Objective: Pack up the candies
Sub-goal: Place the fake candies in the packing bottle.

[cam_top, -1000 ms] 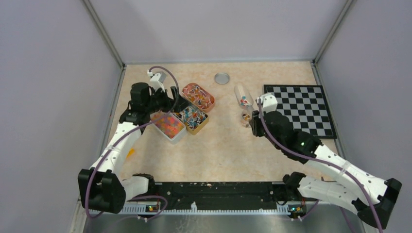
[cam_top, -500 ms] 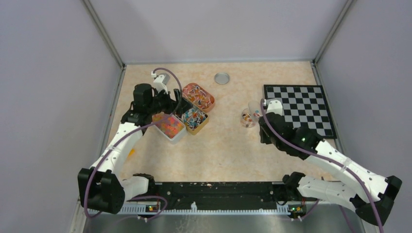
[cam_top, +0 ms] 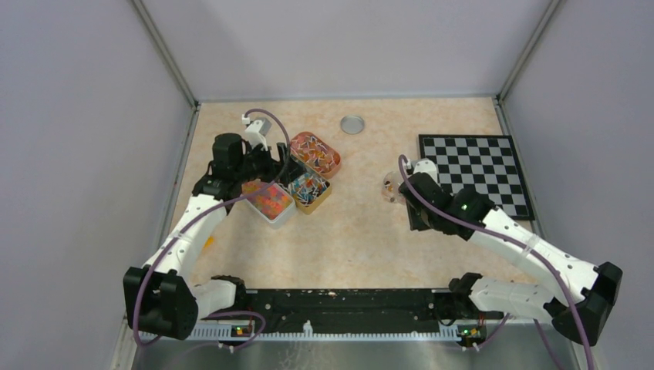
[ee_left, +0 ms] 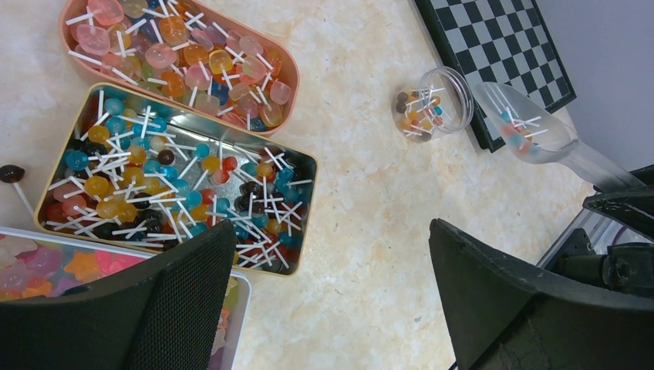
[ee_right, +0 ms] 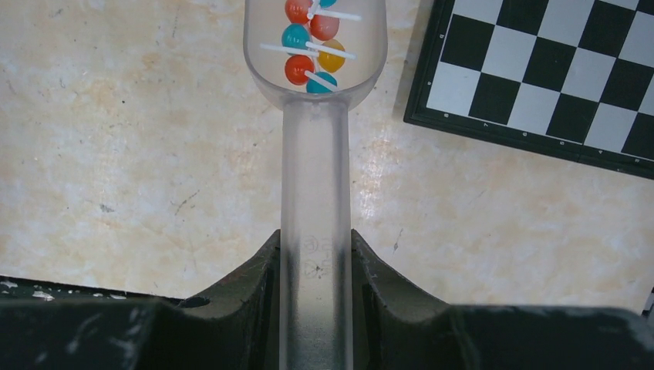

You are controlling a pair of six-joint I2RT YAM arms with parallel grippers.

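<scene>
My right gripper (ee_right: 315, 254) is shut on the handle of a clear plastic scoop (ee_right: 315, 154). The scoop's bowl holds a few small red, teal and orange lollipops (ee_right: 310, 46) over the table beside the checkerboard. A small clear jar (ee_left: 432, 104) with some lollipops stands next to the scoop (ee_left: 532, 131); it also shows in the top view (cam_top: 390, 190). A white tray (cam_top: 266, 199) holds a mass of pink, orange and yellow sweets. My left gripper (ee_left: 330, 231) is open and empty above the tins' near corner.
A pink tin (cam_top: 315, 152) and a gold tin (cam_top: 307, 190) full of lollipops sit beside the white tray. A checkerboard (cam_top: 478, 173) lies at the right. A round metal lid (cam_top: 352, 124) lies at the back. One loose lollipop (ee_left: 11, 173) lies left of the gold tin.
My right arm has turned and drawn the scoop back from over the jar toward the checkerboard's edge. The left arm has barely moved.
</scene>
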